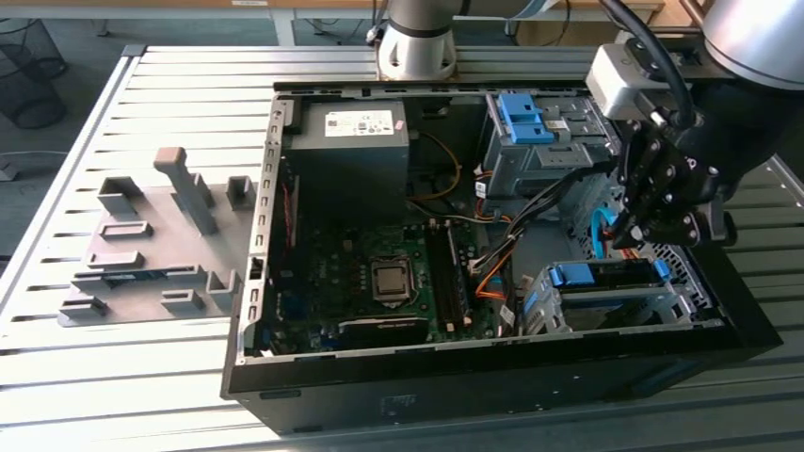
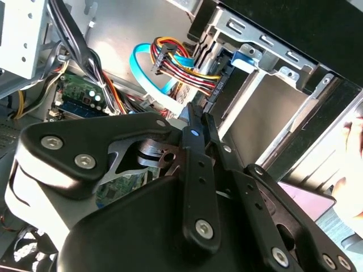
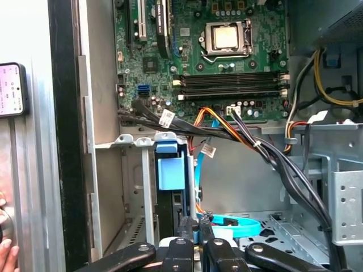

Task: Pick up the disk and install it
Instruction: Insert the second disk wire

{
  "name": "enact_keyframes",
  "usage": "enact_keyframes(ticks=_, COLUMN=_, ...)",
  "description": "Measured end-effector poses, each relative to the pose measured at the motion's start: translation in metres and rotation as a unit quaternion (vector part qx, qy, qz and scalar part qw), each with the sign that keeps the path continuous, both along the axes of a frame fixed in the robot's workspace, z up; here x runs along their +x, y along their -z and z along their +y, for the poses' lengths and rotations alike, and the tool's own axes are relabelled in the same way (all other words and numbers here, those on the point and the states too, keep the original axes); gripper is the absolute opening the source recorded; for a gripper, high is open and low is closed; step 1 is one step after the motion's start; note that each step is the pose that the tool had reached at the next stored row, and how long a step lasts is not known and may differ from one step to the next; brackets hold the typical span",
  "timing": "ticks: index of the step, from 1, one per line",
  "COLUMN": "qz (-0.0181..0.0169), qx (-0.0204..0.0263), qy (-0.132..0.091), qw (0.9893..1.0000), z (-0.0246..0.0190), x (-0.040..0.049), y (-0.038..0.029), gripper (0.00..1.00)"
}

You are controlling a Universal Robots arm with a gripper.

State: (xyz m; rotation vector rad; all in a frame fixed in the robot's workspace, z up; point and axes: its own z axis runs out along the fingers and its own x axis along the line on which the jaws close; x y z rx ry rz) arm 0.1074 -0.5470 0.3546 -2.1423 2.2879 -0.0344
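Note:
The disk point(image 1: 601, 275) sits in the lower grey drive cage point(image 1: 653, 306) at the front corner of the open computer case, on the exterior view's right, with its bright blue caddy facing up. In the first wrist view the disk point(image 3: 170, 173) stands edge-on inside that cage. My gripper point(image 1: 627, 235) hangs just above and behind the cage, over the case floor, and touches no part of the disk that I can see. Its black fingers point(image 3: 186, 226) lie close together in both wrist views, nearly shut with a cable between them. The gripper tips point(image 2: 195, 116) point toward the cage and the cable bundle.
A second drive bay with a fixed blue bracket point(image 1: 521, 117) stands at the back. Coloured power cables point(image 2: 181, 62) and a blue data cable point(image 3: 238, 225) cross beside the cage. A grey fixture board point(image 1: 138, 245) lies on the exterior view's left. A person's hand point(image 3: 5, 249) rests outside the case.

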Motion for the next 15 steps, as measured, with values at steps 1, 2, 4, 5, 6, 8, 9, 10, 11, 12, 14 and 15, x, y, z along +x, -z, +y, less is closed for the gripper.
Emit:
enact_keyframes(ticks=1, qz=0.0000, qx=0.0001, qy=0.000, qw=1.0000, z=-0.0011, x=0.0000, y=0.0013, gripper=0.16)
enact_keyframes(ticks=2, qz=0.0000, qx=0.0002, qy=0.000, qw=1.0000, z=-0.0020, x=0.0001, y=0.0028, gripper=0.16)
enact_keyframes(ticks=4, qz=0.0000, qx=0.0002, qy=0.000, qw=1.0000, z=-0.0034, x=0.0001, y=0.0056, gripper=0.16)
enact_keyframes(ticks=5, qz=0.0000, qx=0.0001, qy=0.000, qw=1.0000, z=-0.0041, x=0.0001, y=0.0069, gripper=0.16)
enact_keyframes(ticks=6, qz=0.0000, qx=0.0001, qy=0.000, qw=1.0000, z=-0.0049, x=0.0001, y=0.0081, gripper=0.16)
enact_keyframes(ticks=8, qz=0.0000, qx=0.0000, qy=0.001, qw=1.0000, z=-0.0064, x=0.0001, y=0.0101, gripper=0.16)
enact_keyframes(ticks=9, qz=0.0000, qx=0.0002, qy=0.001, qw=1.0000, z=-0.0068, x=0.0001, y=0.0109, gripper=0.16)
enact_keyframes(ticks=10, qz=0.0000, qx=0.0002, qy=0.001, qw=1.0000, z=-0.0069, x=0.0001, y=0.0111, gripper=0.16)
enact_keyframes(ticks=11, qz=0.0000, qx=0.0001, qy=0.001, qw=1.0000, z=-0.0069, x=0.0001, y=0.0111, gripper=0.16)
enact_keyframes(ticks=12, qz=0.0000, qx=0.0001, qy=0.001, qw=1.0000, z=-0.0069, x=0.0001, y=0.0111, gripper=0.16)
enact_keyframes(ticks=14, qz=0.0000, qx=0.0001, qy=0.001, qw=1.0000, z=-0.0069, x=0.0001, y=0.0111, gripper=0.16)
enact_keyframes(ticks=15, qz=0.0000, qx=0.0002, qy=0.001, qw=1.0000, z=-0.0069, x=0.0001, y=0.0114, gripper=0.16)
